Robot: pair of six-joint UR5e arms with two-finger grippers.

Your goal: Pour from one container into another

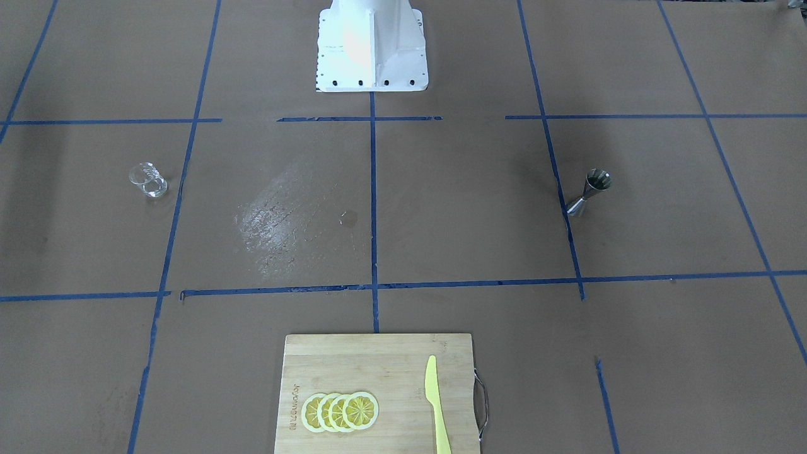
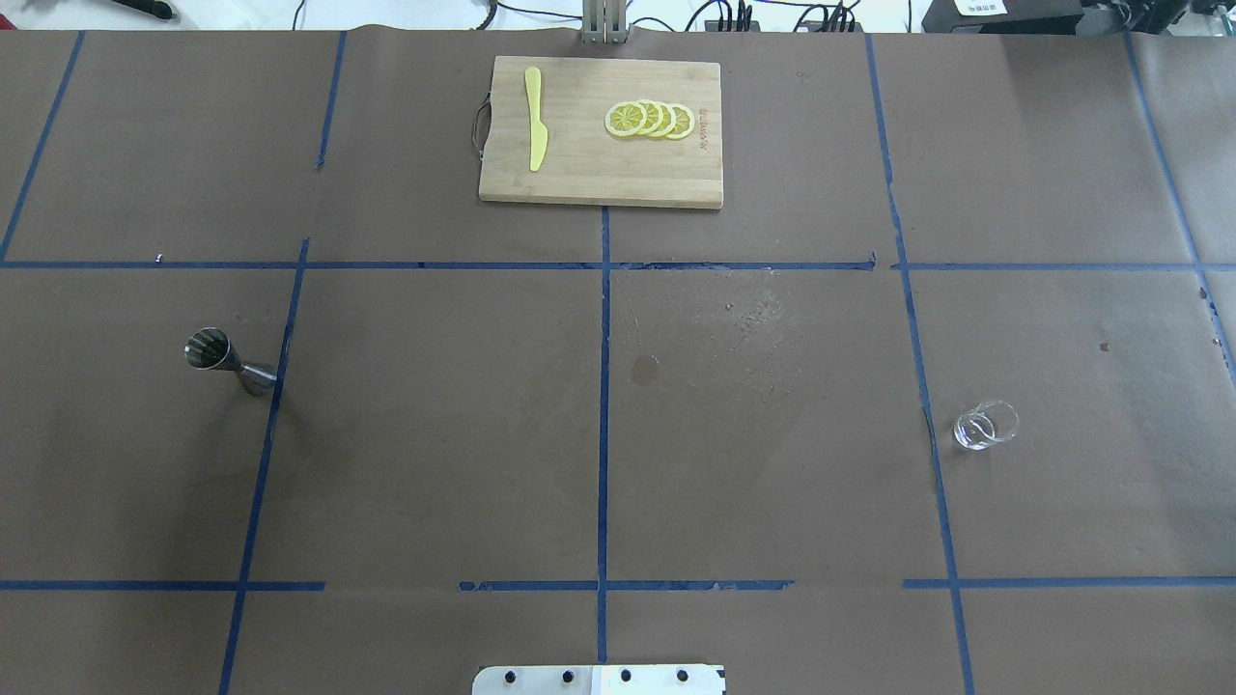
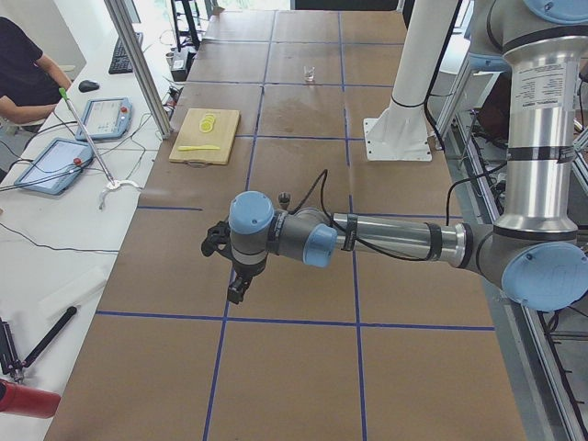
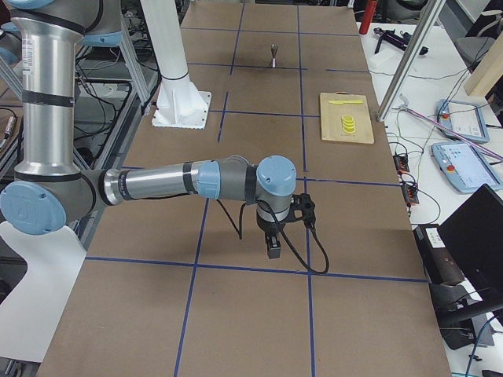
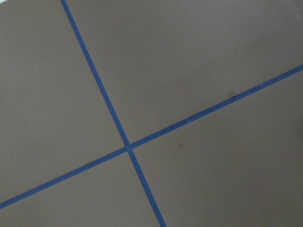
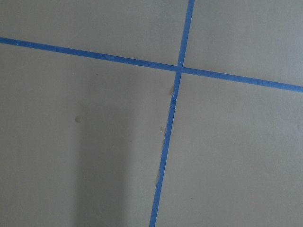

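A steel jigger (image 2: 232, 362) stands upright on the robot's left side of the table, also seen in the front view (image 1: 589, 191). On the right side stands a small clear glass (image 2: 986, 425), which the front view (image 1: 149, 180) shows too. Neither arm appears in the overhead or front views. The left gripper (image 3: 237, 292) hangs pointing down over the table's near end, well short of the jigger (image 3: 284, 197). At the opposite end the right gripper (image 4: 273, 250) also points down. Whether either is open or shut I cannot tell. Both wrist views show only brown paper and blue tape.
A wooden cutting board (image 2: 579, 179) with lemon slices (image 2: 649, 120) and a yellow knife (image 2: 535, 130) lies at the far middle edge. The white robot pedestal (image 1: 372, 44) stands at the near middle. A seated operator (image 3: 23, 78) and tablets are beside the table.
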